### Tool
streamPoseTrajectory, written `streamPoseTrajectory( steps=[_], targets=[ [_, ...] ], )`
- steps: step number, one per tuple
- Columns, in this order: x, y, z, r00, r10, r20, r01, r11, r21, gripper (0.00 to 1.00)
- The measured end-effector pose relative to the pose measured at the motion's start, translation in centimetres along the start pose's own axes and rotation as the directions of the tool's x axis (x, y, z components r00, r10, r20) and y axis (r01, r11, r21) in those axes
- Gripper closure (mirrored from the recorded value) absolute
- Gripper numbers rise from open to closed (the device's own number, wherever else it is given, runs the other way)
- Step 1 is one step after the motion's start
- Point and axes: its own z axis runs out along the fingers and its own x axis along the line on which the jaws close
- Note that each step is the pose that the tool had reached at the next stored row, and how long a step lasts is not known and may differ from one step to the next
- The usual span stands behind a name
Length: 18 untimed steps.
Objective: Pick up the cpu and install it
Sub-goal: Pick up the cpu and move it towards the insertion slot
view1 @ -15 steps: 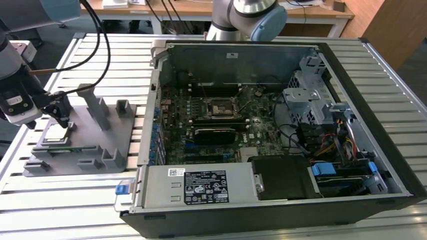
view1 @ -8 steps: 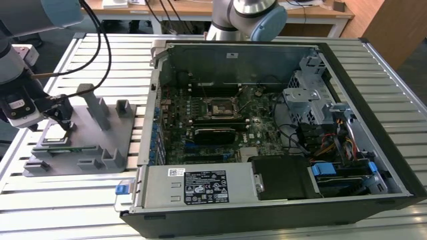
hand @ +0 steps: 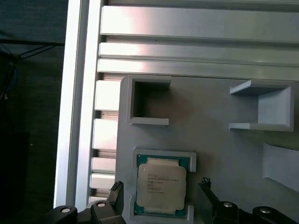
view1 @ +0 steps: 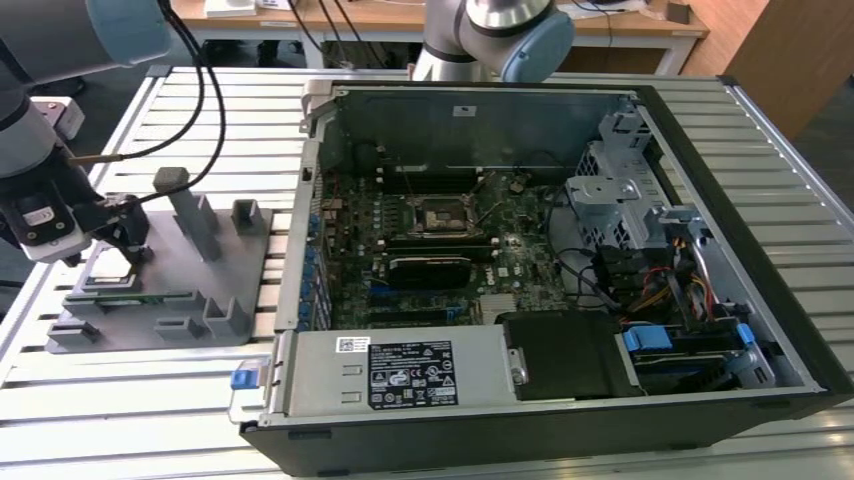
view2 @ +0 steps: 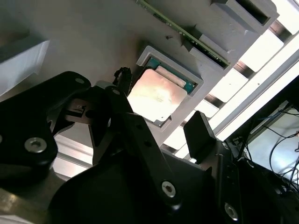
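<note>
Early stage: end effector (view1: 123, 238) open, poised right over cpu (hand: 161, 186) seated in grey fixture (hand: 210, 116) pocket between its fingers (hand: 115, 193), not yet gripped or lifted; motherboard socket (view1: 438, 215) well apart, apparently unfilled, install undone.

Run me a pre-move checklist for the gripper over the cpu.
1. The cpu lies flat in its recess of the grey fixture: ok.
2. The gripper is open, with its fingers on either side of the cpu: ok.
3. Gaps show between the fingers and the cpu's edges in the first wrist view: ok.
4. Nothing lies on top of the cpu: ok.
5. The motherboard socket is open and empty: cannot tell.
</note>
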Motion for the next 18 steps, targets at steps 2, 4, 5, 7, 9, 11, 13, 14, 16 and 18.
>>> streamPoseTrajectory(
  steps=[2,4,5,7,9,11,13,14,16,18],
  targets=[
    [-0.01,0.07,0.18,1.0,0.001,0.0,-0.001,1.0,0.0,0.28],
    [-0.02,0.14,0.36,1.0,0.001,0.0001,-0.001,1.0,0.0,0.28],
    [-0.03,0.14,0.44,1.0,0.001,0.0001,-0.001,1.0,0.0,0.28],
    [-0.03,0.14,0.55,1.0,0.005,0.0002,-0.005,1.0,0.0008,0.28],
    [-0.03,0.14,0.65,1.0,0.01,0.0002,-0.01,0.9999,0.002,0.28],
    [-0.03,0.13,0.74,0.9999,0.015,0.0005,-0.015,0.9999,0.0026,0.28],
    [-0.04,0.13,0.84,0.9998,0.019,0.0006,-0.019,0.9998,0.0031,0.28],
    [-0.04,0.13,0.9,0.9998,0.022,0.0007,-0.022,0.9998,0.003,0.28],
    [-0.05,0.14,1.01,0.9997,0.025,0.0011,-0.025,0.9997,0.0028,0.28],
    [-0.05,0.18,1.09,0.9996,0.028,0.001,-0.028,0.9996,0.0028,0.28]
  ],
)
